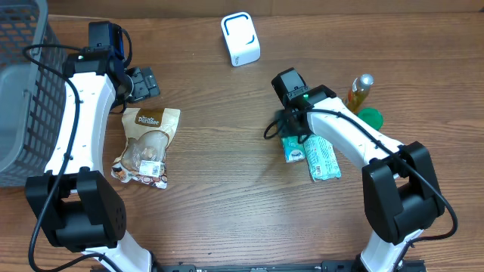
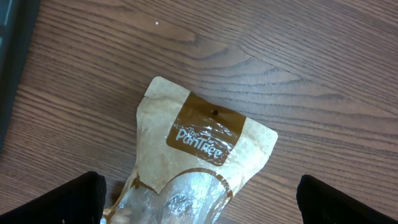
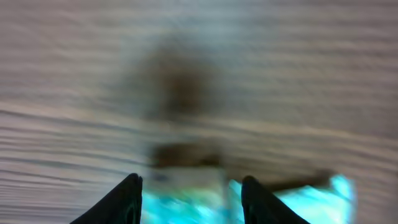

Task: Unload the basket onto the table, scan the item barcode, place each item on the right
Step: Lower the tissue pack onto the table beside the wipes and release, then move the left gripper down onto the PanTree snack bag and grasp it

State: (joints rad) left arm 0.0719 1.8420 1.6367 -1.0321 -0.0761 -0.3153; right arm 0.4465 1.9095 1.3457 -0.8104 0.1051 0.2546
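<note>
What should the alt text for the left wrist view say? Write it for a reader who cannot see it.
A tan snack bag with a brown label lies flat on a wooden table. The open left end effector hangs above it, one dark fingertip in each lower corner of the picture.

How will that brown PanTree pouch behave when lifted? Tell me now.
Probably floppy: the brown pouch is soft film lying flat on the table. Likely light for its size; loose pieces show through its clear window. The glossy window may slip in a pinch.
</note>
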